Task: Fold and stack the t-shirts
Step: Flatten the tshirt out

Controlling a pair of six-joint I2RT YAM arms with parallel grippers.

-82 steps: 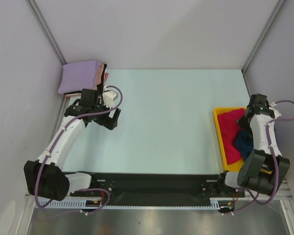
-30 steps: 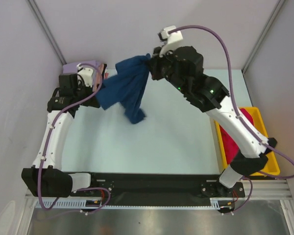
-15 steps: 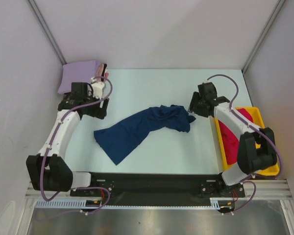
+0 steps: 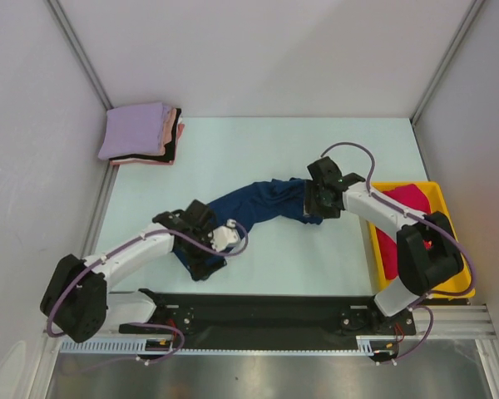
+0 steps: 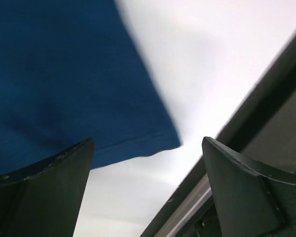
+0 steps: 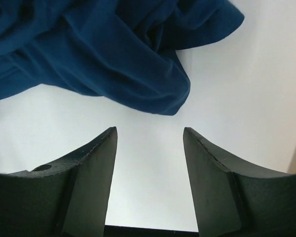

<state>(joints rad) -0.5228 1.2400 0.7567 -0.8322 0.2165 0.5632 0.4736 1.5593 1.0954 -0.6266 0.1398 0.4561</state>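
The navy t-shirt (image 4: 262, 202) is lying as a long, rumpled band of soft cloth across the pale, smooth surface (image 4: 316, 150), bunching into thick folds at its right end and flattening to a hemmed corner (image 5: 163, 138) at its left. The left hand (image 5: 145, 148) is hovering over that corner, fingers apart, close to the surface's near edge. The right hand (image 6: 149, 131) is partly closing its fingers, holding nothing, just beside the rounded folds. Bare surface is lying open behind the shirt. Folded shirts (image 4: 141, 133) are sitting stacked in the far left corner.

Loose shirt (image 4: 262, 204) lies between far-left stack (image 4: 140, 133) and right-side tray (image 4: 377, 258).
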